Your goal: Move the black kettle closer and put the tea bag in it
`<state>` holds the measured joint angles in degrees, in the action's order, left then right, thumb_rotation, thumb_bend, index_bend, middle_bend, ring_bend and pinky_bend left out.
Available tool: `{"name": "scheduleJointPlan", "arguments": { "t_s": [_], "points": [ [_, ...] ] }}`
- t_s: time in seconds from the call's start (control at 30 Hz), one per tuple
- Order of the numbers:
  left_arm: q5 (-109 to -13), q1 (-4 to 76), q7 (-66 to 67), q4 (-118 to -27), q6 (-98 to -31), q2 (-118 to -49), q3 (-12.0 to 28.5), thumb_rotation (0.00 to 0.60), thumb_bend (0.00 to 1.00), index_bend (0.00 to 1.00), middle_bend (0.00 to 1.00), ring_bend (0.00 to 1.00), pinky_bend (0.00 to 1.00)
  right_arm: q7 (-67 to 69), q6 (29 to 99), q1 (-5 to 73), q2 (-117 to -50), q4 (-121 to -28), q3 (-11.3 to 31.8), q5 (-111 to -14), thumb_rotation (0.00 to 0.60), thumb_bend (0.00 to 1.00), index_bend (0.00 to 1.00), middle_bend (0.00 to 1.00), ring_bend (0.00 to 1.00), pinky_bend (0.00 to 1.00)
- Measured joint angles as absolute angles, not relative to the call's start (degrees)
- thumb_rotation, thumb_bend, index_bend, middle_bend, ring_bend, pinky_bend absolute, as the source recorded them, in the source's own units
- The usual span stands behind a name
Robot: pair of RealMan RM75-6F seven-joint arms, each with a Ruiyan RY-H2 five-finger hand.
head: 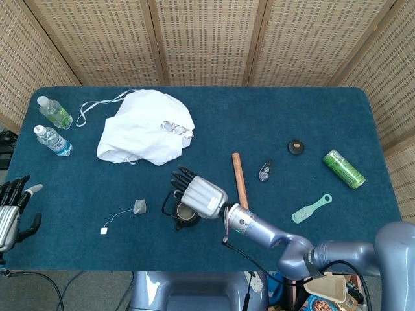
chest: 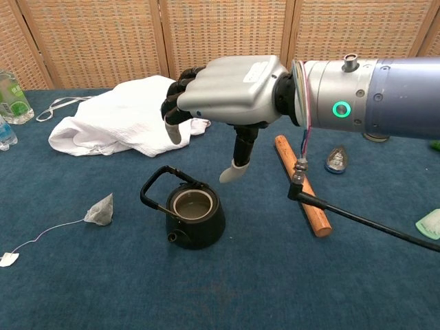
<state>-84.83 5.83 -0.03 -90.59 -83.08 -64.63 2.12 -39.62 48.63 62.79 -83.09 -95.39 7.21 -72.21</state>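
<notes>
The black kettle (chest: pixel 194 218) stands lidless on the blue table, its handle (chest: pixel 157 184) tipped to the left; the head view shows the kettle (head: pixel 184 217) near the front edge. My right hand (chest: pixel 230 91) hovers above and behind it, fingers apart, holding nothing, also seen as the right hand (head: pixel 201 192) in the head view. The tea bag (chest: pixel 100 210) lies left of the kettle with its string and white tag (chest: pixel 7 259); the head view shows the tea bag (head: pixel 140 207) too. My left hand (head: pixel 11 210) hovers open at the table's far left edge.
A white cloth (head: pixel 146 127) lies at the back left, with two water bottles (head: pixel 53 111) beyond it. A wooden stick (chest: pixel 302 185) lies right of the kettle. Further right are a small dark object (head: pixel 265 170), a black disc (head: pixel 296 147), a green can (head: pixel 343 168) and a green brush (head: pixel 310 208).
</notes>
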Motion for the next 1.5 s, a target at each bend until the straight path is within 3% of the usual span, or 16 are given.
{"name": "scheduleJointPlan", "arguments": {
  "t_s": [0.23,0.43,0.53,0.7,1.03,1.5],
  "points": [
    [-85.1,6.1,0.8,-91.4,-82.9,-64.4,2.1,0.600,0.47,0.18,0.05,0.02,0.00,-39.1,49.9,61.5,-81.2,-96.2,7.1,-72.1,0.476,0.25,0.32,0.22,0.09,0.09],
    [-85.7,7.0,1.9,-92.2,-82.0,-63.8,2.2,0.600,0.47,0.18,0.05,0.02,0.00,-38.1,52.4,59.2,-79.3,-96.7,7.0,-71.4,0.528,0.25,0.32,0.24,0.09,0.09],
    [-86.7,7.7,2.7,-92.5,-81.6,-63.5,2.2,0.600,0.47,0.18,0.05,0.02,0.00,-37.7,54.0,57.5,-77.8,-97.3,6.9,-69.9,0.576,0.26,0.32,0.27,0.12,0.14],
    [-89.0,9.8,4.7,-93.2,-80.2,-62.9,2.2,0.600,0.47,0.18,0.05,0.03,0.00,-36.2,58.2,53.2,-74.8,-99.0,6.7,-67.1,0.593,0.29,0.32,0.29,0.15,0.23],
    [-94.5,14.1,8.9,-94.7,-77.2,-61.2,1.9,0.600,0.47,0.18,0.09,0.07,0.00,-34.0,64.6,46.8,-71.2,-101.1,6.3,-64.7,0.600,0.29,0.32,0.31,0.17,0.26],
    [-100.7,21.7,13.9,-97.9,-68.2,-59.0,0.9,0.600,0.46,0.18,0.22,0.21,0.21,-29.9,70.9,38.5,-68.6,-102.8,5.7,-63.6,0.600,0.29,0.32,0.32,0.17,0.27]
  ]
}}
